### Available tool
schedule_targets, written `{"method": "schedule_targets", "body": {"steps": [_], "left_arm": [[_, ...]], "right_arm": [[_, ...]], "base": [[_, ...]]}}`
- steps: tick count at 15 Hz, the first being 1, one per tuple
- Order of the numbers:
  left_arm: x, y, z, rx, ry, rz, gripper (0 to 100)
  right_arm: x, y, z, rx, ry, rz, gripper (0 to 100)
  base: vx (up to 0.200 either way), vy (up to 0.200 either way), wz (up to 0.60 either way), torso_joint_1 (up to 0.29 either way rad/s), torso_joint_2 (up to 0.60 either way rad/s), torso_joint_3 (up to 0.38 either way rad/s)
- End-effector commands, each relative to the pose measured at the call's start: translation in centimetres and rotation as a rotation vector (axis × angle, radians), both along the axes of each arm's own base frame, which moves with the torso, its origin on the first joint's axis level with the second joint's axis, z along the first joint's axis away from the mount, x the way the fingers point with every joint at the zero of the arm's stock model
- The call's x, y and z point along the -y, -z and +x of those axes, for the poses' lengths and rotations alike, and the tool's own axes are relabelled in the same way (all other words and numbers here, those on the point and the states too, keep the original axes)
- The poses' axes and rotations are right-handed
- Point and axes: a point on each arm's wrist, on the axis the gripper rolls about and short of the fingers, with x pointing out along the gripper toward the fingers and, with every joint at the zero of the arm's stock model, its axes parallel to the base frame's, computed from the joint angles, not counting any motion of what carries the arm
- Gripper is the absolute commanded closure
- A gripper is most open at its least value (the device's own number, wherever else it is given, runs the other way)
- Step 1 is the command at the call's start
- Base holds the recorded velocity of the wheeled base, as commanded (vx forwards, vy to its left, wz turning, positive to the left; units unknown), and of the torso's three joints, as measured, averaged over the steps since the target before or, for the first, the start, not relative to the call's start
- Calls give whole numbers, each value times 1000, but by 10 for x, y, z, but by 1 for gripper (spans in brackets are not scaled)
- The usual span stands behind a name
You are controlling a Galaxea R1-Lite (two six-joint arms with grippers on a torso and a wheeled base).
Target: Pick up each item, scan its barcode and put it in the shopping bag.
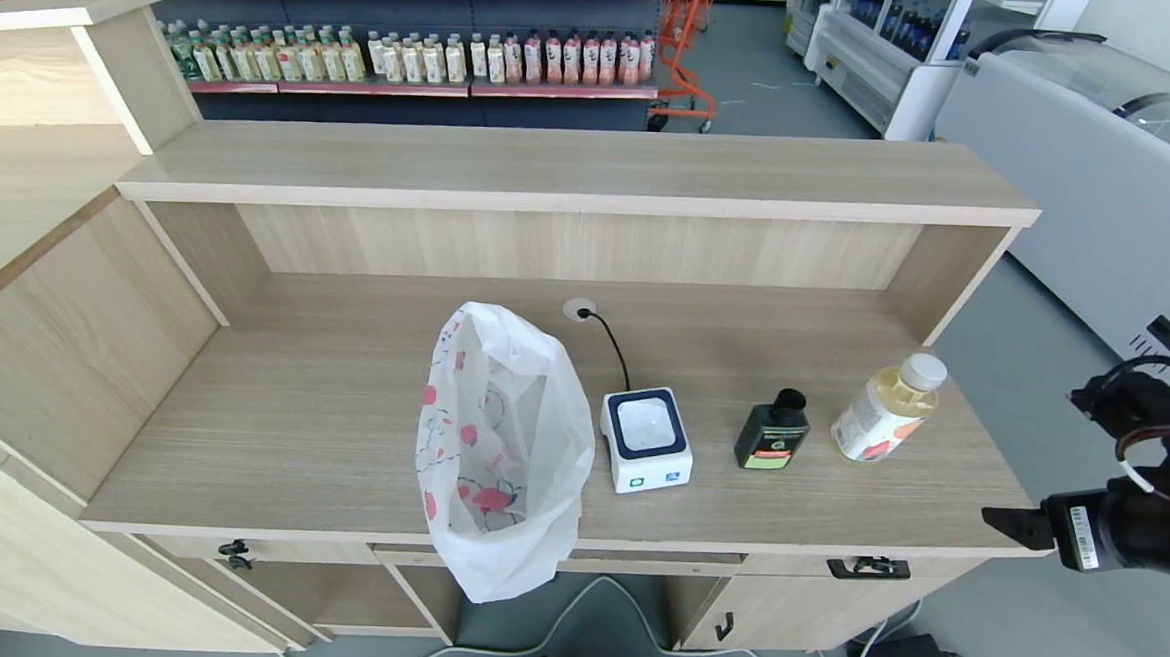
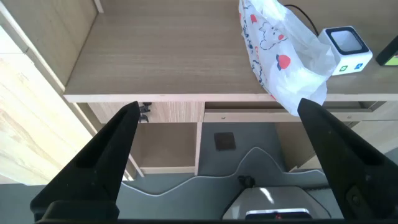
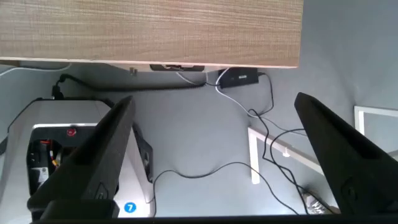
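Showing the task barely begun: a dark green black-capped bottle [image 1: 772, 430] and a pale yellow white-capped drink bottle [image 1: 887, 407] stand unscanned on the light wooden bench [image 1: 321, 405] beside the white square scanner [image 1: 645, 439], the white red-printed plastic shopping bag [image 1: 504, 444] seemingly empty, left hand [image 2: 219, 107] and right hand [image 3: 214, 101] both open, holding nothing.

We see a counter [image 1: 320, 425] of pale, grained wood. The bag [image 1: 504, 444] is milky white, printed with red shapes and thin dark lines. The scanner [image 1: 645, 438] is white, with a dark blue frame round a pale window and a green and a blue square in front; its cable [image 1: 612, 345] is black. The small bottle [image 1: 773, 431] is dark green, black-capped, with an orange and green label. The large bottle [image 1: 886, 409] is pale yellow, white-capped, its white label marked red. The left gripper [image 2: 219, 106] and right gripper [image 3: 214, 98] are black.
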Motion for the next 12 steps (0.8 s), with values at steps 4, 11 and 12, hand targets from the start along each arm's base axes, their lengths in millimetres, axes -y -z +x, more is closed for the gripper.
{"method": "schedule_targets", "body": {"steps": [4,11,12], "left_arm": [[0,0,0,1,0,0,0],[0,0,0,0,0,0,0],[0,0,0,1,0,0,0]], "right_arm": [[0,26,68,-44,-69,-72,0],[-31,45,95,-35,-187,-90,0],[-35,47,98,-31,-197,-90,0]], "base": [[0,0,0,0,0,0],[0,0,0,0,0,0],[0,0,0,0,0,0]]}}
